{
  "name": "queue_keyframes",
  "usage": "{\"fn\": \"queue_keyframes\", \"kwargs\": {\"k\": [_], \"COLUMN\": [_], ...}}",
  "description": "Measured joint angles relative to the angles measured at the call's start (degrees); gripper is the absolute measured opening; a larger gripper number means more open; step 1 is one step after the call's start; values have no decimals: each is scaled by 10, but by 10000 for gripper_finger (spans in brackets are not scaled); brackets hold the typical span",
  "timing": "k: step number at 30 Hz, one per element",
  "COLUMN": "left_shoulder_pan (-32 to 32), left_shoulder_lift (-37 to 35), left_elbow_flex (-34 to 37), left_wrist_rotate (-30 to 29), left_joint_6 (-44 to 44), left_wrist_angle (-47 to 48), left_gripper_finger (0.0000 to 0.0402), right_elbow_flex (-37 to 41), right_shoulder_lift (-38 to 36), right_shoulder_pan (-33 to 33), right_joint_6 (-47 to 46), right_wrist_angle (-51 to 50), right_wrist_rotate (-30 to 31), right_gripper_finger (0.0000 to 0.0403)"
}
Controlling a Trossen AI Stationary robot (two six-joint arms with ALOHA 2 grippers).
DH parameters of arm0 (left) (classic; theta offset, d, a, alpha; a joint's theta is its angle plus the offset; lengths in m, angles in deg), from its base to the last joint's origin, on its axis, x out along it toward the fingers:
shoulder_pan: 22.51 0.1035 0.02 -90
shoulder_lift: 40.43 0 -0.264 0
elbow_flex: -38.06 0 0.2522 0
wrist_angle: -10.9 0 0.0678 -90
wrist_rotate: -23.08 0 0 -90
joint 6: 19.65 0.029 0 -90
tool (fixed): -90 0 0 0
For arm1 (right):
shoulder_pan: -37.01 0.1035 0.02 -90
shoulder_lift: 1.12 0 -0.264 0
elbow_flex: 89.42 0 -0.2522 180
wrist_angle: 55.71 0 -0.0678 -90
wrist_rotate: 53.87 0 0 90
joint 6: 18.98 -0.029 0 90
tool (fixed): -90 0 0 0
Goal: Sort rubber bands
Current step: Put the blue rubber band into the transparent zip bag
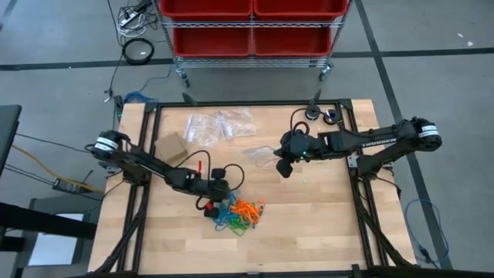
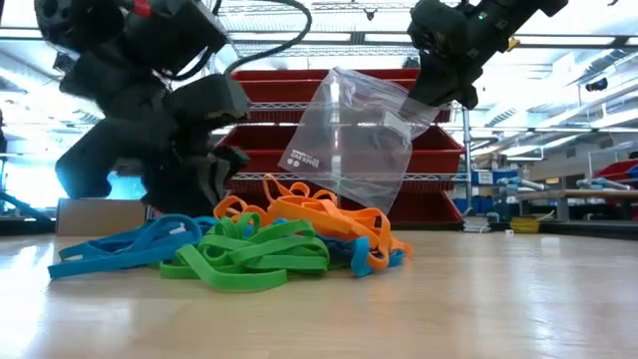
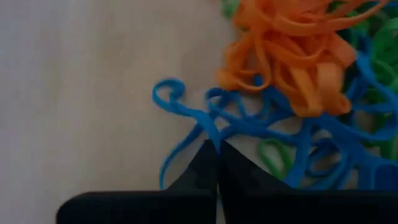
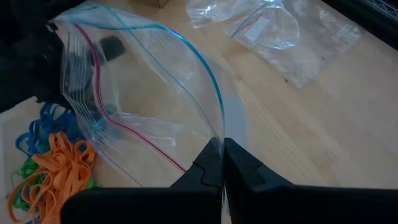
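Left gripper (image 3: 217, 149): fingers closed tip to tip, pinching a blue strand at the near edge of the rubber bands (image 1: 239, 212). It sits low at the pile, on the side toward the left arm's base.

Right gripper (image 4: 221, 152): fingers clamped on the edge of a clear zip bag (image 2: 354, 140), holding it lifted off the desk (image 1: 309, 224). The bag hangs mouth-open with its coloured zip lines showing in the right wrist view.

Rubber bands, location: one tangled heap of orange, blue and green loops on the desk, front of centre. Orange lies on top, blue trails out toward the left gripper, green sits lowest in the low view.

Key relation: the pile lies ahead and to the right of the left gripper, touching its tips. The held bag hangs behind and above the pile, toward the right arm, apart from it. The left arm is clearly the nearer one to the bands.

Strand axis: the pinched blue strand runs out from the fingertips to a free curl on bare desk, left of the heap, so a pull back should draw it lengthwise.

Step, as judged: extracting one colour for transfer into the bag.

Risk: the blue strand is knotted with orange and may drag neighbours along.

Spare bags (image 1: 220, 125): lying flat near the desk's far edge.
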Motion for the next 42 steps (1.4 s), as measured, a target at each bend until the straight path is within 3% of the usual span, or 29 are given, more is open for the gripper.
{"fn": "queue_keyframes", "kwargs": {"k": [5,13,35,42], "left_shoulder_pan": [0,0,3,4], "left_shoulder_lift": [-61,-138,-142,-142], "left_elbow_flex": [-63,-128,-149,-149], "left_wrist_rotate": [-26,-25,-20,-37], "left_joint_6": [33,70,48,37], "left_wrist_angle": [110,183,213,211], "left_gripper_finger": [3,2,4,25], "right_elbow_flex": [0,0,0,0], "right_shoulder_lift": [0,0,0,0], "right_shoulder_pan": [-1,-1,-1,0], "right_joint_6": [0,0,4,4], "right_wrist_angle": [0,2,2,1], "right_wrist_rotate": [0,0,0,0], "right_gripper_finger": [0,0,0,0]}}
